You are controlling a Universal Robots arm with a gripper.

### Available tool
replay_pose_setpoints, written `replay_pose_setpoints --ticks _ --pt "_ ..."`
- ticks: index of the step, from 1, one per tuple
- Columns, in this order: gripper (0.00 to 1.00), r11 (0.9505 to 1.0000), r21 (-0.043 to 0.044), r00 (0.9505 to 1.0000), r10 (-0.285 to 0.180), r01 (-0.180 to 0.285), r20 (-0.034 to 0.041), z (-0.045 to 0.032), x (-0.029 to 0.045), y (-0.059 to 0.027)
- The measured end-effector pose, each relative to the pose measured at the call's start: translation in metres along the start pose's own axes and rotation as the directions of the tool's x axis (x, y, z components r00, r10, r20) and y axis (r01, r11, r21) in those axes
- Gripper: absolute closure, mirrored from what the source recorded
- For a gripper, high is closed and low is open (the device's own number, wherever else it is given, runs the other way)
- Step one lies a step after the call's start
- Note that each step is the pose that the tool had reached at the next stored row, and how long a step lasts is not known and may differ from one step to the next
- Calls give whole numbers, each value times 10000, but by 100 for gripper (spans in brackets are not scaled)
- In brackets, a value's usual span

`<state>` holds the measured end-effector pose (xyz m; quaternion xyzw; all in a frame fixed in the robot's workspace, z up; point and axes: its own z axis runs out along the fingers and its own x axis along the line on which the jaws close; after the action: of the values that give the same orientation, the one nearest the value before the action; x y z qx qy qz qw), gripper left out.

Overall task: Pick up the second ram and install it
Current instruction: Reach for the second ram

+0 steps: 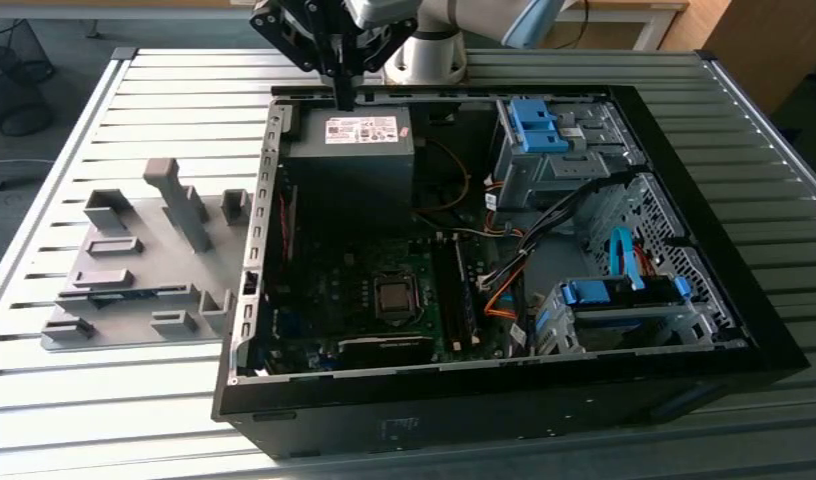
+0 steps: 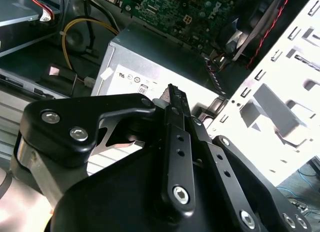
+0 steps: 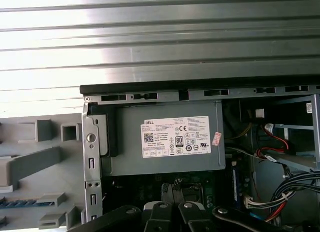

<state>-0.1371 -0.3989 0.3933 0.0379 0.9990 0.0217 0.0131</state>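
Tool (image 1: 341,98) poised over the power supply (image 1: 361,130) at the far end of the open computer case (image 1: 515,420), which occupies the middle of the slatted tabletop (image 1: 181,80). Its fingers are drawn together and hold nothing, as both wrist views suggest. Second ram (image 3: 10,203), judged to be the blue strip, stands on its long edge in a slot of the grey holder (image 1: 141,240) beside the case, toward the tabletop's edge at the exterior view's left, well apart from the tool. Pick-up is not yet made and installation remains. Memory slots (image 1: 458,295) run along the motherboard (image 1: 328,290); whether a first stick is seated cannot be told.
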Motion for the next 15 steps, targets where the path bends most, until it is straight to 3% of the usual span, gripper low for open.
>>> replay_pose_setpoints --ticks 15 --pt "90 10000 0 10000 -1 1 0 0 33 -3"
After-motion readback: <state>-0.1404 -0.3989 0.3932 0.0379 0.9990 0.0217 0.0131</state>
